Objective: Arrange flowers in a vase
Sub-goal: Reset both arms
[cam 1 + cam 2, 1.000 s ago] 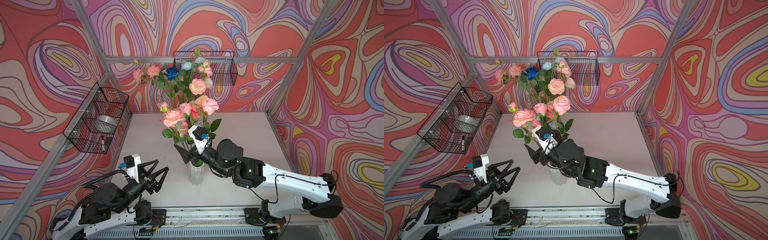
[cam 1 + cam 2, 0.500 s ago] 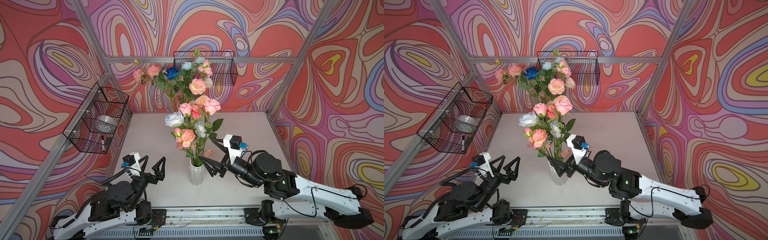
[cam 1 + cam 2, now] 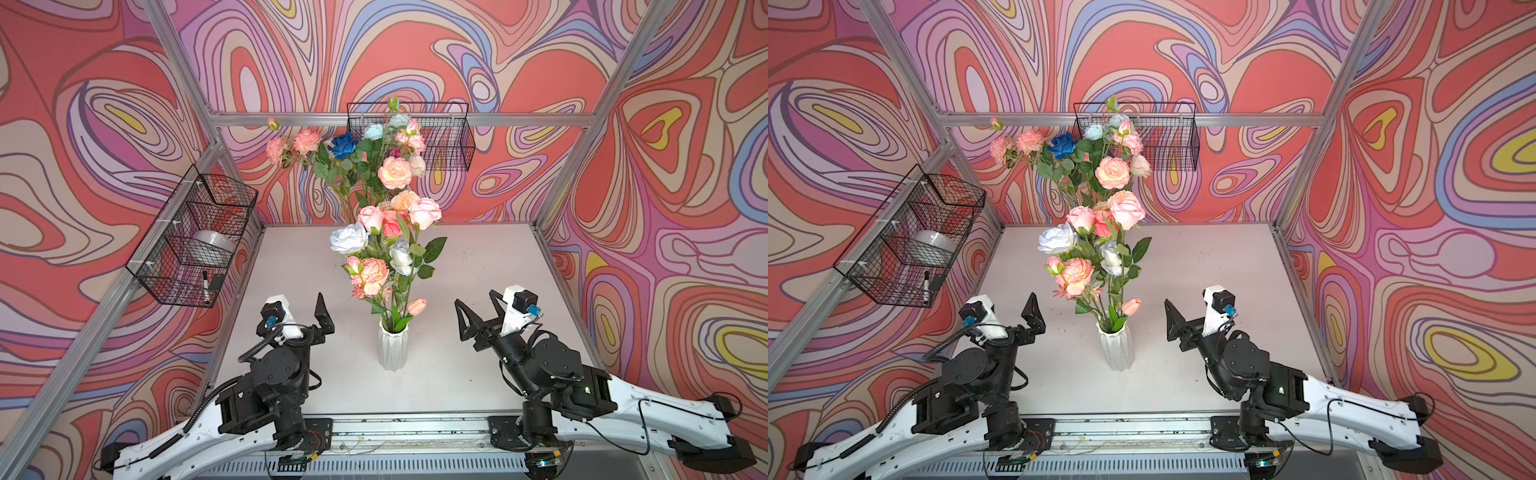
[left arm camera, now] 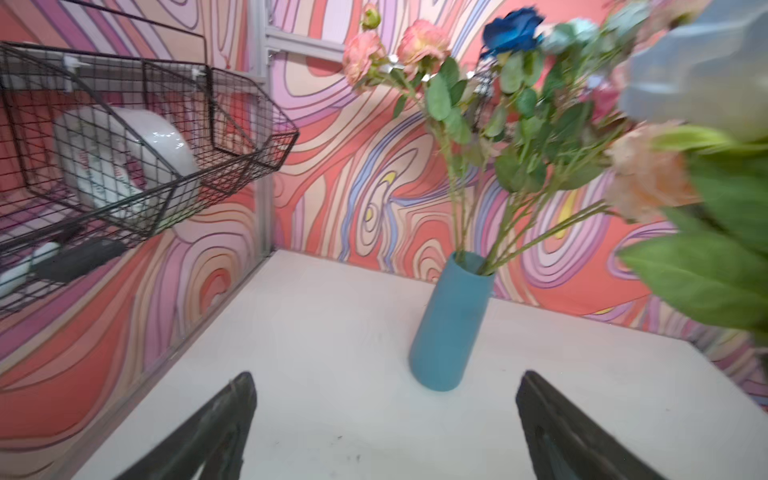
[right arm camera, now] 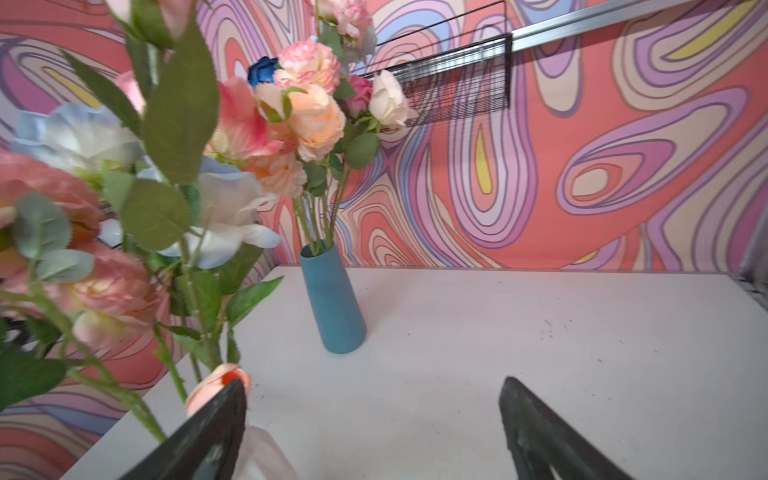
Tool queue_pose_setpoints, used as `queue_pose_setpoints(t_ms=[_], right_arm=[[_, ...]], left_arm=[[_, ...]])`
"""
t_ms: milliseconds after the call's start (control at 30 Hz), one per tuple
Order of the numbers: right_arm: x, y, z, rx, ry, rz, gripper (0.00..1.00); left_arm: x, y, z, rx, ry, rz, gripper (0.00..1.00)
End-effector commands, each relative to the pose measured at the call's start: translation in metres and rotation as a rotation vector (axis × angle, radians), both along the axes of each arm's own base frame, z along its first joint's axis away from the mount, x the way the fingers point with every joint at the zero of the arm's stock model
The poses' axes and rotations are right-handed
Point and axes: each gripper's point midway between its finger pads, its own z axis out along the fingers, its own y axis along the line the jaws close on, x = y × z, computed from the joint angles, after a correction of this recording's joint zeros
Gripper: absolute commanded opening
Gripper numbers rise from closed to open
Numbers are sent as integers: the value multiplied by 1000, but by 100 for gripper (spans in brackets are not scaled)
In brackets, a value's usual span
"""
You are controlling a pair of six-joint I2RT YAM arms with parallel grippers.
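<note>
Item: flower arrangement, two-arm bench; condition at time of entry.

Holdings: flowers (image 3: 384, 253) stood in two lots; the front lot sat in a white vase (image 3: 392, 345) at the front middle of the table (image 3: 478, 257), between the two arms; the back lot, with the deep blue rose (image 3: 343, 145), sat in a blue vase (image 4: 453, 324) near the back wall; in both top views that vase was hidden behind the front bunch.

Left gripper (image 4: 385, 378): jaws spread wide, nothing between them; moving beside the white vase, apart from it.

Right gripper (image 3: 475, 298): likewise spread and empty, on the vase's other side, clear of stems.

Hazards noted (judgement):
- Tipping: the white vase looked narrow under a tall, leafy, heavy-headed bunch; a nudge to a stem or the rim from either arm would likely topple it.
- Snagging: a low peach bud (image 3: 417, 306) hung just above the rim on the right arm's side; in the right wrist view it lay close by one finger; a forward move could catch it and drag the vase.
- Reach: the back lot lay directly behind the front bunch; an arm going straight for it would plough through leaves and blooms; a path around the side seemed safer.
- Extraction: stems in the blue vase were crowded; pulling one might lift its neighbours or upset the vase, unless the other arm steadied it.
</note>
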Motion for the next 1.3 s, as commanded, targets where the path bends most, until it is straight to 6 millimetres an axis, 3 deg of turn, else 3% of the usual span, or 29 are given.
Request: queue_pose_setpoints(t_ms=[0, 100, 267, 333, 433, 467, 533, 567, 600, 633, 667, 800, 867, 1000, 1100, 1167, 1267], right_arm=[[20, -17, -10, -35, 26, -143, 98], [66, -33, -32, -25, 148, -165, 98], [149, -78, -85, 50, 391, -230, 98], [168, -87, -104, 32, 460, -267, 98], [186, -92, -132, 36, 527, -287, 98], [189, -95, -141, 42, 546, -304, 92], [191, -102, -149, 49, 541, -340, 76], [191, -106, -150, 55, 524, -358, 76], [189, -110, -149, 58, 505, -374, 82], [187, -116, -144, 66, 475, -406, 96], [184, -121, -140, 70, 444, -427, 98], [172, -136, -121, 79, 341, -482, 98], [161, -164, -121, 144, 346, -650, 98], [165, -156, -112, 132, 297, -580, 98], [165, -163, -108, 149, 260, -615, 98], [166, -163, -103, 135, 240, -609, 98], [168, -163, -96, 117, 233, -611, 98]], left_arm=[[26, 10, -37, -68, 195, 24, 99], [53, 25, -56, -133, 251, 63, 95], [85, 47, -61, 13, 158, 200, 100], [98, 53, -69, 97, 152, 229, 100], [119, 67, -97, 157, 226, 252, 100], [121, 70, -120, 168, 273, 243, 100], [128, 66, -139, 192, 291, 205, 100], [132, 64, -146, 213, 289, 195, 100], [135, 64, -153, 241, 295, 191, 100], [139, 65, -159, 273, 310, 196, 100], [142, 67, -167, 300, 333, 204, 100], [155, 69, -185, 318, 335, 192, 100], [162, 70, -196, 314, 345, 171, 100], [171, 70, -215, 285, 387, 115, 100], [177, 73, -223, 204, 412, 41, 100], [173, 62, -229, 188, 394, -48, 100], [170, 61, -234, 187, 388, -59, 100]])
